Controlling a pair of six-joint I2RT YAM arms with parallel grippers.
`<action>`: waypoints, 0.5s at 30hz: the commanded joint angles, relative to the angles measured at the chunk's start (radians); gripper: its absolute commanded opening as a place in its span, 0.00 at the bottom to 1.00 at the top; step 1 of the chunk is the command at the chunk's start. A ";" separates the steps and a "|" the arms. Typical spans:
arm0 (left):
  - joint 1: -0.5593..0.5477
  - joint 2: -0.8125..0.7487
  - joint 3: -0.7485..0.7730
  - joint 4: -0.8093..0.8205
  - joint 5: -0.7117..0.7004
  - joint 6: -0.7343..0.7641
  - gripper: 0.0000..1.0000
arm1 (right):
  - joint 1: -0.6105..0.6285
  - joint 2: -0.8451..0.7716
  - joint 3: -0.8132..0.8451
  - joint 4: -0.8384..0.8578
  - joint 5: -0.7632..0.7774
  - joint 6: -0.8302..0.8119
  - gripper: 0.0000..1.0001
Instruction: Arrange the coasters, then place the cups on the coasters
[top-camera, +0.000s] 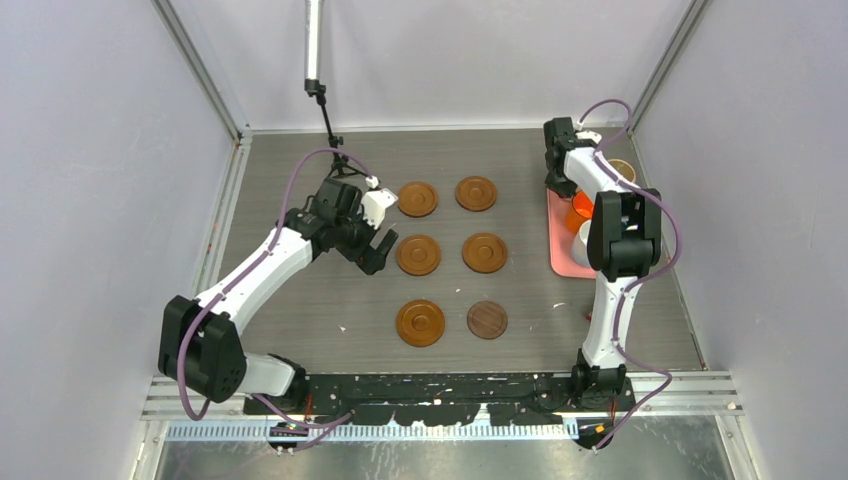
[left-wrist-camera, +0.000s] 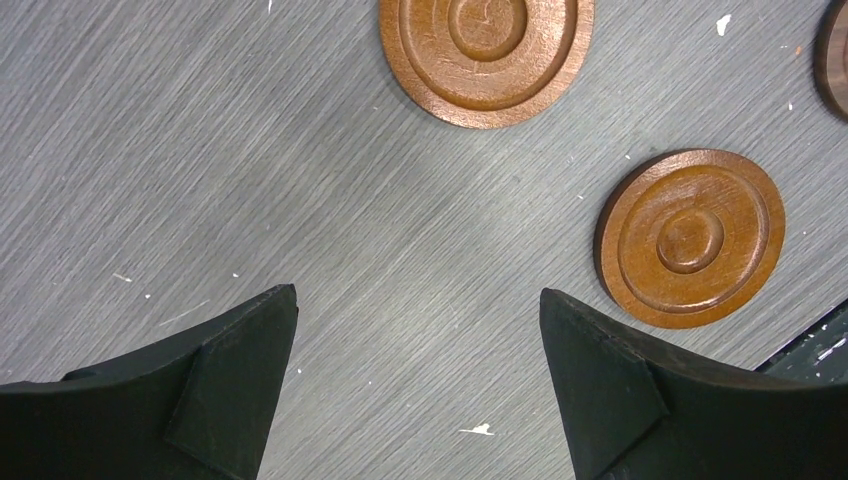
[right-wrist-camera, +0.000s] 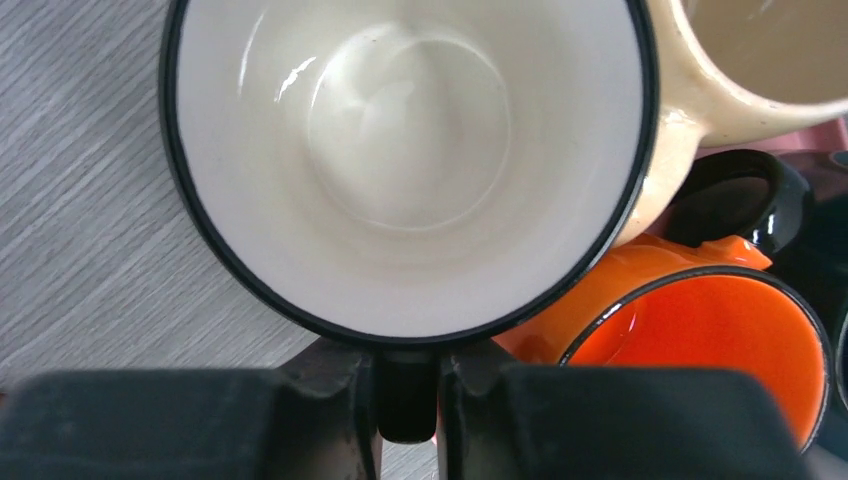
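Top external: six coasters (top-camera: 418, 255) lie mid-table in a grid, 2 across x 3 deep, none touching. Five are reddish-brown w/ raised rims. The dark flat coaster (top-camera: 487, 320) sits at the grid's near-right corner.

The left gripper (top-camera: 377, 250) hangs just left of the middle-row left coaster, jaws spread wide, nothing btwn them. The left wrist view agrees: both fingers are far apart over the bare grey table (left-wrist-camera: 200, 150) and grip nothing. Two reddish-brown coasters lie ahead & to the right, w/ a sliver of the dark one at the frame's right edge.

The right arm reaches to the pink tray (top-camera: 558, 262) on the table's right side. The orange cup (top-camera: 578, 208) is on the tray, w/ a white cup (top-camera: 581, 240) just nearer, partly under the arm. The beige cup (top-camera: 622, 172) shows further back, right of the arm.

Right wrist view: the right gripper (right-wrist-camera: 407, 365) is pinched onto the dark handle of the white-inside mug (right-wrist-camera: 400, 150), and the handle fills the gap btwn the fingers. This mug has a dark rim; its outside colour can't be told. It sits against the beige cup on its right, w/ the orange cup just beside, lower right. Its left part is over grey table. Can't tell if it is lifted or resting.
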 joint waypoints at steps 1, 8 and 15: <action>0.005 0.006 0.048 0.006 0.000 0.010 0.93 | -0.008 0.019 0.044 0.030 -0.003 -0.023 0.03; 0.005 0.006 0.049 0.009 0.003 0.012 0.93 | -0.009 -0.053 -0.017 0.141 -0.039 -0.096 0.00; 0.005 0.003 0.045 0.011 0.000 0.003 0.93 | -0.009 -0.166 -0.131 0.298 -0.079 -0.164 0.00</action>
